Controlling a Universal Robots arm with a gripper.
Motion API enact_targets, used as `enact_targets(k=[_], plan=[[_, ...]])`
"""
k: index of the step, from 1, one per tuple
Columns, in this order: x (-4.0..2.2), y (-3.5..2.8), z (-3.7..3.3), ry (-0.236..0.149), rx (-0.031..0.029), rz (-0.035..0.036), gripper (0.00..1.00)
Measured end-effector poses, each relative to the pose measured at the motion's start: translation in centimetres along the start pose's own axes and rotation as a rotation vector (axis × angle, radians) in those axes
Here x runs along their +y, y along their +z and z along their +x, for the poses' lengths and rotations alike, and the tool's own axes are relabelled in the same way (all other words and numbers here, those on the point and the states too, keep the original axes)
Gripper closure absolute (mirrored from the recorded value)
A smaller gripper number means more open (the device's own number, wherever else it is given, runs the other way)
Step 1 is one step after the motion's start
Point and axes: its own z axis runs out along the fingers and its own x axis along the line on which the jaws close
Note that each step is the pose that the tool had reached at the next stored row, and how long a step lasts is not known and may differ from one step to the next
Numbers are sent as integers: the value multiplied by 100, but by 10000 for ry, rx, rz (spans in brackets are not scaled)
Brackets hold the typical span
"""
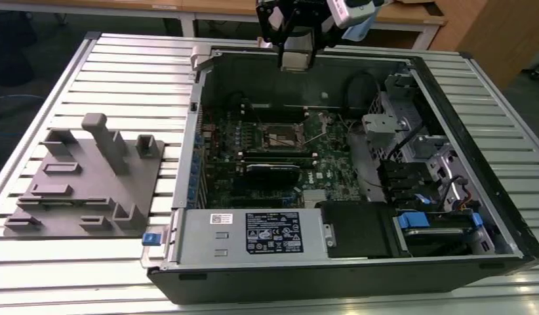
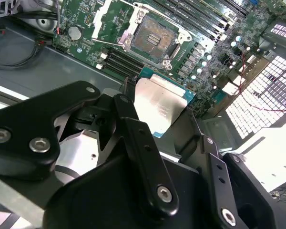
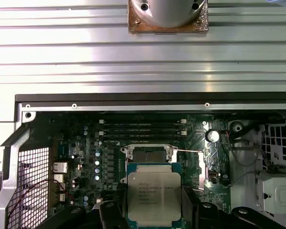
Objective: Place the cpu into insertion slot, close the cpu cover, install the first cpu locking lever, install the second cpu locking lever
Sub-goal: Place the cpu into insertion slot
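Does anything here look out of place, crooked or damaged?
Nothing stands out. The hand grips the chip squarely above the open computer case, and the socket lies open, with no damage that I can see.

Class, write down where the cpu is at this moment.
In the first wrist view the cpu is held in the gripper, up off the green board and apart from the open insertion slot, not yet seated.
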Motion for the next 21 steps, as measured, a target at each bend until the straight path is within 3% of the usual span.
enact_targets(k=[21], plan=[[-3,32,-1,0,-2,0,46]])
